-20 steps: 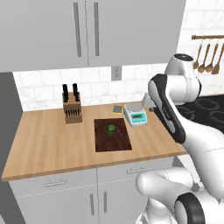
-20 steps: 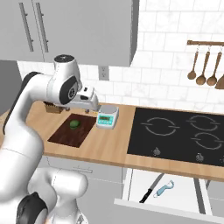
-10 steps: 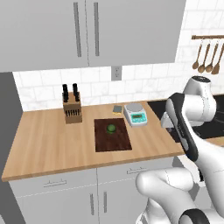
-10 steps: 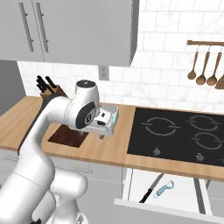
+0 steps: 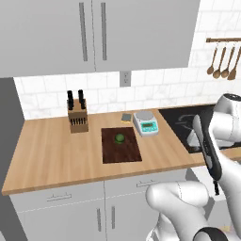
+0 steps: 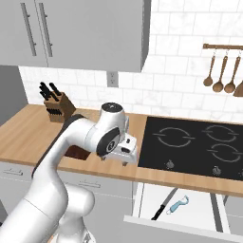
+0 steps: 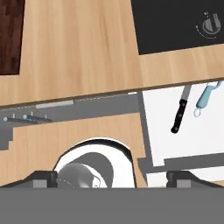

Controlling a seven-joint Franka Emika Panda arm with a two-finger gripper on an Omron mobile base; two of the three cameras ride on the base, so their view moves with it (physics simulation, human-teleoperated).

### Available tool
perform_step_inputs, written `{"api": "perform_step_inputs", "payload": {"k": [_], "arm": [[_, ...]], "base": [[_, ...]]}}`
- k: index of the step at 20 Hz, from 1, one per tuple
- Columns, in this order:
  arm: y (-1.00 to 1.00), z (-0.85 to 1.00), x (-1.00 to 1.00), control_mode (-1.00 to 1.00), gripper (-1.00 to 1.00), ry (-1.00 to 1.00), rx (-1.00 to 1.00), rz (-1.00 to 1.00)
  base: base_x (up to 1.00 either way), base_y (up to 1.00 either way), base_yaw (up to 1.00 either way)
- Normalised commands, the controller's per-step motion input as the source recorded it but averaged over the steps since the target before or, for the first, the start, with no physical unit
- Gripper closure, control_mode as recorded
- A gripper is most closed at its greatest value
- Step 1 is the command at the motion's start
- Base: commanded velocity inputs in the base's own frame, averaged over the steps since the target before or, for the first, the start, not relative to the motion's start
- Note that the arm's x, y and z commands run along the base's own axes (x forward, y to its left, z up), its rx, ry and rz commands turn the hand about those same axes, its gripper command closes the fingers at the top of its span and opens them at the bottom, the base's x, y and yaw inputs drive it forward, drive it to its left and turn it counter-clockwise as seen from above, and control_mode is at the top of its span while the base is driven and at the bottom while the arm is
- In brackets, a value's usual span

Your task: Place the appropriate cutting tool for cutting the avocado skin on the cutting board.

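The gripper hangs over the front edge of the counter, between the cutting board and the stovetop, and points down. Its jaws are spread wide with nothing between them. In the hand view its two dark fingertips rise well above the bottom edge, so they can be plainly made out.

The dark wooden cutting board lies flat on the counter, in front of the knife block and just left of the kitchen scale. The avocado sits on the board, toward its back edge. In the right base view the arm covers most of the board, and only a dark corner of it peeks out beside the arm. In the hand view, a strip of the board is cut off at the top left corner.

Below the stovetop a drawer stands open. Inside it lie a knife with a black handle and, just beside it, a light blue peeler. The peeler's upper end runs out of the hand view at the right edge. In the right base view the knife's blade shows clearly against the white drawer floor.

Wooden spoons hang on the wall rail behind the stovetop.
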Motion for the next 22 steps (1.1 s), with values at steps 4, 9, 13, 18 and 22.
{"api": "perform_step_inputs", "payload": {"k": [4, 9, 13, 18, 22], "arm": [[-0.58, -0.1, -0.75, -1.0, -1.0, -0.1, 0.16, -0.14], [-0.52, -0.35, -0.19, -1.0, -1.0, -0.01, 0.04, -0.08], [-0.54, -0.54, 0.05, -1.0, -1.0, 0.03, 0.0, 0.0], [-0.57, -0.4, -0.04, -1.0, -1.0, 0.02, 0.0, 0.02], [-0.47, -0.37, -0.14, -1.0, -1.0, 0.01, 0.0, 0.06]], "base": [[0.0, 0.0, 0.0], [0.0, 0.0, 0.0], [0.0, 0.0, 0.0], [0.0, 0.0, 0.0], [0.0, 0.0, 0.0]]}}
